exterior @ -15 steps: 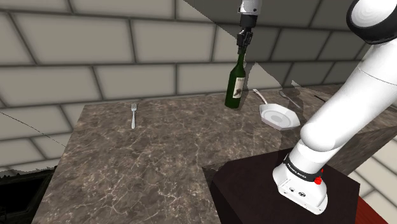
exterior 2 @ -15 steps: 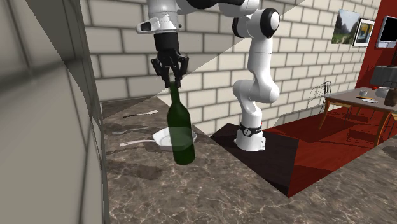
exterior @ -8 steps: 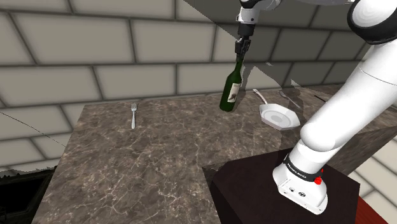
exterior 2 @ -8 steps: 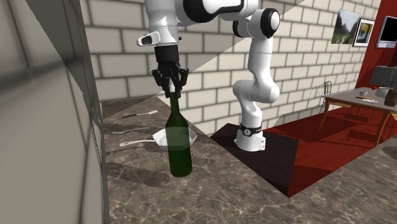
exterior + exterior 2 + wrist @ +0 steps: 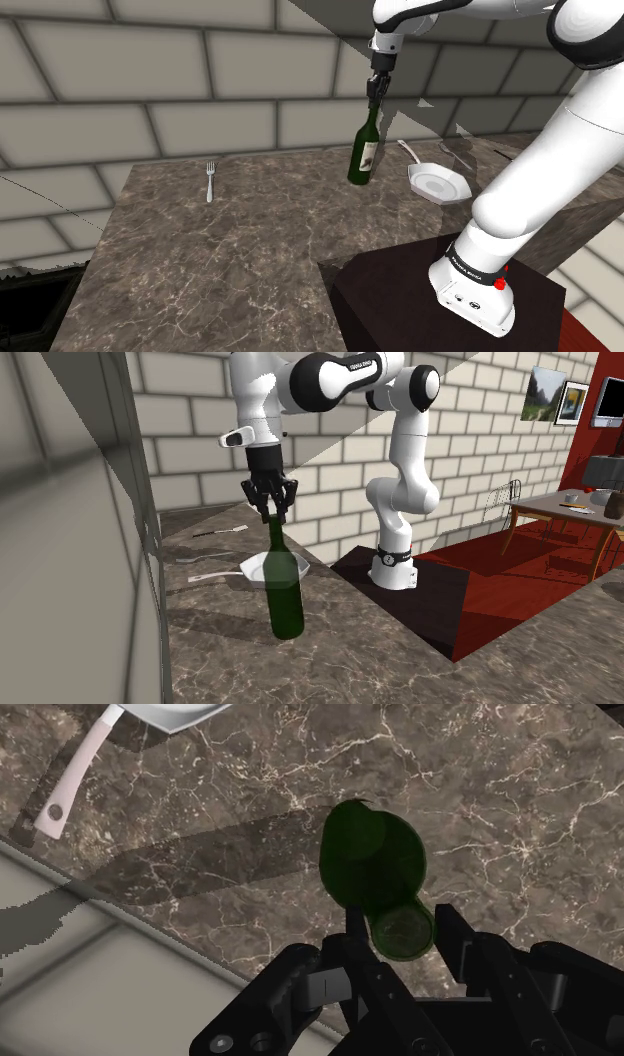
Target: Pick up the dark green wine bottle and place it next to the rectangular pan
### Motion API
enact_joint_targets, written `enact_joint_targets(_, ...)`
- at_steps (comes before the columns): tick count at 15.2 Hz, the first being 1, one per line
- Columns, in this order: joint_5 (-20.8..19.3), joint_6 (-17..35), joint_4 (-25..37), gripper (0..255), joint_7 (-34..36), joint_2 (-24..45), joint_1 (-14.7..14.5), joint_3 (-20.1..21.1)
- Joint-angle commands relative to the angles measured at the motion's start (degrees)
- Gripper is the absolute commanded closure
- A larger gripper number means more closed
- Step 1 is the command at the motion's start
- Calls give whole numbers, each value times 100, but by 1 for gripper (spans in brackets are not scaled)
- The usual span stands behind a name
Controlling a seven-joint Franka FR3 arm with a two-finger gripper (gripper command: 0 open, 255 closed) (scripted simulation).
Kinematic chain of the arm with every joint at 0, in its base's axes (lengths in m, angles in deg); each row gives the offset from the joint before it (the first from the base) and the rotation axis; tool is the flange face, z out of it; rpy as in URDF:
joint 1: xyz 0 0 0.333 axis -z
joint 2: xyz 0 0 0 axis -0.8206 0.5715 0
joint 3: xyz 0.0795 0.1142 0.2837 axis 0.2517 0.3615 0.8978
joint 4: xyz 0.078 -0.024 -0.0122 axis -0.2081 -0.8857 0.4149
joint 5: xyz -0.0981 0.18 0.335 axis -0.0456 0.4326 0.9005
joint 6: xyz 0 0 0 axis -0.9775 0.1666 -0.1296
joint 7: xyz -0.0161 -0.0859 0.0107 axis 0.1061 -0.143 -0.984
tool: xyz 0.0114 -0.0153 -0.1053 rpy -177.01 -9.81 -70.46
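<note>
A dark green wine bottle (image 5: 365, 152) with a pale label hangs by its neck from my gripper (image 5: 377, 94), leaning slightly. Its base is at or just above the marble counter (image 5: 230, 250); I cannot tell if it touches. In the second exterior view my gripper (image 5: 271, 512) is shut on the top of the bottle (image 5: 284, 590). Looking down in the wrist view, the black fingers (image 5: 356, 942) clasp the bottle's mouth (image 5: 403, 934) inside my gripper (image 5: 400, 926). A white pan (image 5: 437, 184) with a long handle lies on the counter just to the shoulder view's right of the bottle, and also appears as the pan (image 5: 253, 567) and the pan (image 5: 172, 714).
A fork (image 5: 210, 181) lies on the counter toward the shoulder view's left. A brick wall (image 5: 150, 90) backs the counter. The dark stand (image 5: 400, 300) fronts the counter's near edge. A grey panel (image 5: 70, 552) fills the second exterior view's left; a dining table (image 5: 560, 507) stands far right.
My gripper has carried the bottle a little to the shoulder view's left and lowered it toward the counter. The grip on the neck is unchanged.
</note>
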Motion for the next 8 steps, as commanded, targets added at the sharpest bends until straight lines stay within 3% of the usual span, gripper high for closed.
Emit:
enact_joint_targets(1, 2, 161, -128, 255, -11, 28, 3, -4)
enact_joint_targets(8, 5, 293, -240, 255, -16, 48, 3, -5)
